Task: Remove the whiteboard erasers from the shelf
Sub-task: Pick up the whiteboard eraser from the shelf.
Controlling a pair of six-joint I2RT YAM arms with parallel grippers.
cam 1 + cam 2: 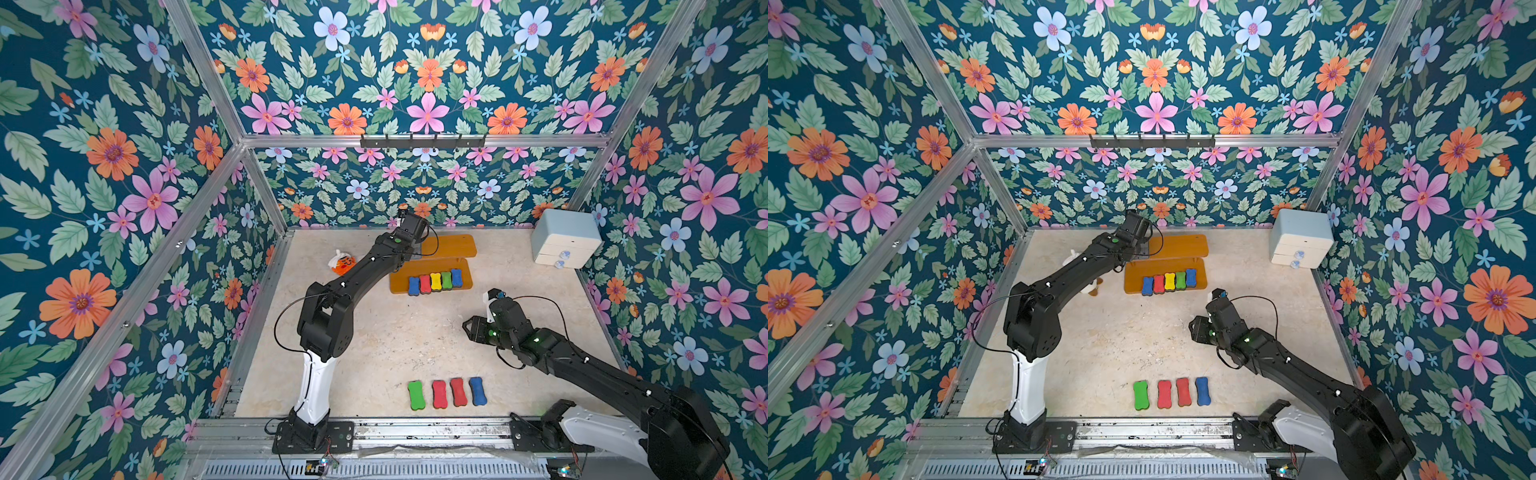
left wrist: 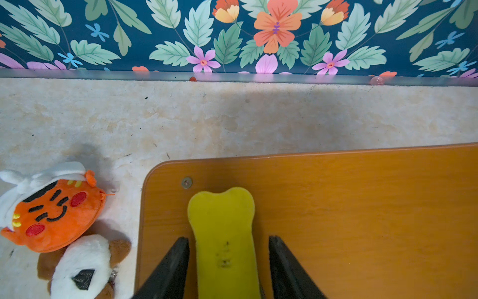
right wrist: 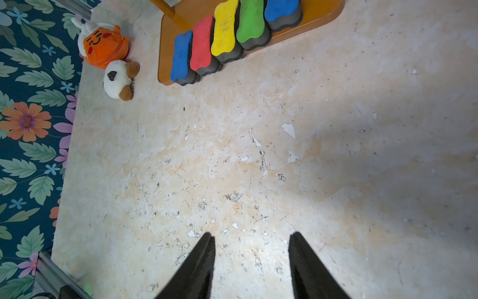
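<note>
The shelf [image 1: 457, 246] is an orange-brown two-tier rack at the back of the table. In the left wrist view a yellow eraser [image 2: 222, 227] lies on its top board [image 2: 362, 207]. My left gripper [image 2: 229, 240] straddles this eraser, open, with a small gap showing on each side. Several erasers [image 1: 435, 281] stand in a row on the lower board; the right wrist view shows the same row of erasers [image 3: 225, 33]. Several more erasers [image 1: 446, 392] lie on the table near its front edge. My right gripper [image 3: 251, 238] hangs open over bare table, holding nothing.
An orange plush toy [image 2: 51, 214] and a brown-white plush toy [image 2: 82, 266] lie just left of the shelf. A pale blue-white drawer box [image 1: 565, 239] stands in the back right corner. The back wall is close behind the shelf.
</note>
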